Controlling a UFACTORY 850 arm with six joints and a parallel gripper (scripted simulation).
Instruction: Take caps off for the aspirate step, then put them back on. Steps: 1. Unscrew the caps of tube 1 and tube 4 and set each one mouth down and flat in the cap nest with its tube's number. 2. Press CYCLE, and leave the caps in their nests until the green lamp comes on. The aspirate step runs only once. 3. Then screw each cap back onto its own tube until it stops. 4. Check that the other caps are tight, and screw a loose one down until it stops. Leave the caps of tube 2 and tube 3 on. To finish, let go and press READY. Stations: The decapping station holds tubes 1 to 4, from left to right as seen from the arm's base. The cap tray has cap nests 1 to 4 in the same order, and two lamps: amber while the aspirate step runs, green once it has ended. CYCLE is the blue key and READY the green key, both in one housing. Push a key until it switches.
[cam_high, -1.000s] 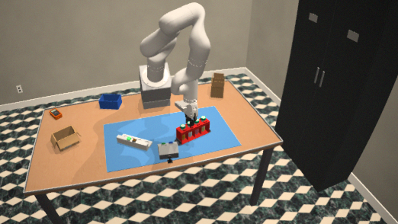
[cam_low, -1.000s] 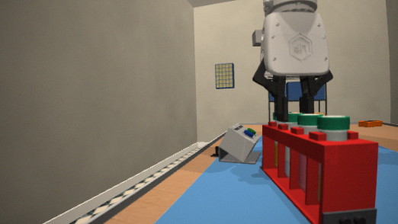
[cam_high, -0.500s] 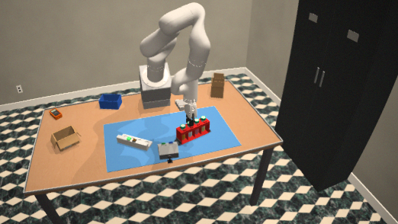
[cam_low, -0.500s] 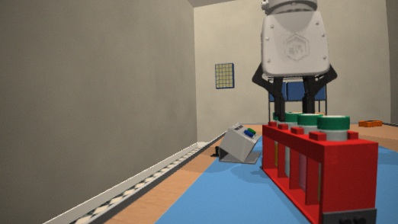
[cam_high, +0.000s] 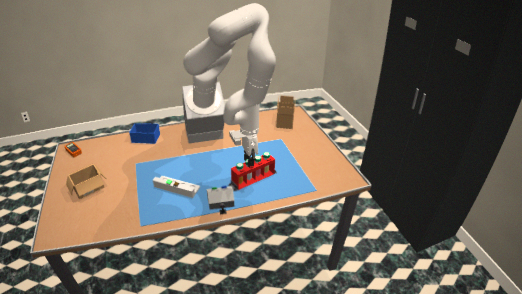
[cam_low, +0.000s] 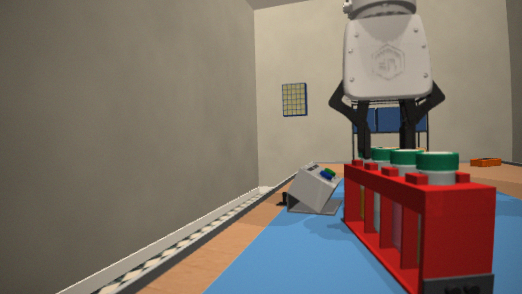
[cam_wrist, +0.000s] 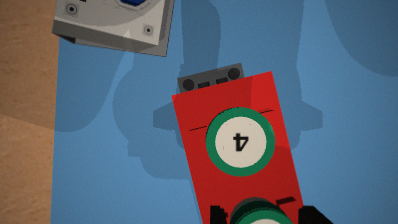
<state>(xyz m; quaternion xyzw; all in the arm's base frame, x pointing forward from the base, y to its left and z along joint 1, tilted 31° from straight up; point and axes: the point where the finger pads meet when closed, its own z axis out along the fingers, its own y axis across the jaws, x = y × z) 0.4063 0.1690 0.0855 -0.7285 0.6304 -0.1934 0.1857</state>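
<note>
- Over the red decapping station (cam_high: 253, 174) (cam_low: 456, 235) (cam_wrist: 190, 107): the gripper (cam_high: 250, 162) (cam_low: 385, 152) (cam_wrist: 262, 215) points down, fingers parted, one on each side of cap 3 (cam_wrist: 264, 220). A gap shows by it in the wrist view; released, no grip seen. Fingertips partly hidden in the exterior view.
- Cap 4 (cam_high: 240, 166) (cam_wrist: 240, 142), green rim and white top, numeral plain, seated at the station's end nearest the key housing.
- Cap 2 (cam_high: 258, 158) (cam_low: 406, 157) and cap 1 (cam_high: 266, 154) (cam_low: 437, 161) also on their tubes, beyond the gripper from cap 4. Tightness can't be judged by eye.
- Near the station, apart from it: grey key housing (cam_high: 220, 198) (cam_low: 312, 187) (cam_wrist: 112, 27), blue and green keys on its sloped face.
- Farther along the blue mat (cam_high: 170, 207) (cam_low: 280, 255) (cam_wrist: 85, 175): white cap tray (cam_high: 187, 188), a bright green lamp (cam_high: 169, 182) with a darker, brownish one beside it.
- Outside the mat, on the wooden table: blue bin (cam_high: 145, 134), open cardboard box (cam_high: 87, 182), orange meter (cam_high: 73, 149) (cam_low: 485, 162).

The claw (cam_high: 250, 159) (cam_low: 385, 149) (cam_wrist: 264, 216) has turned about its upright axis over the past second, its housing (cam_low: 388, 55) swung round above the fingers, which now stand slightly wider apart. A pale block (cam_high: 236, 136) beside the wrist has swung toward the arm's base; in the exterior view, it has disappeared from beside the housing.
</note>
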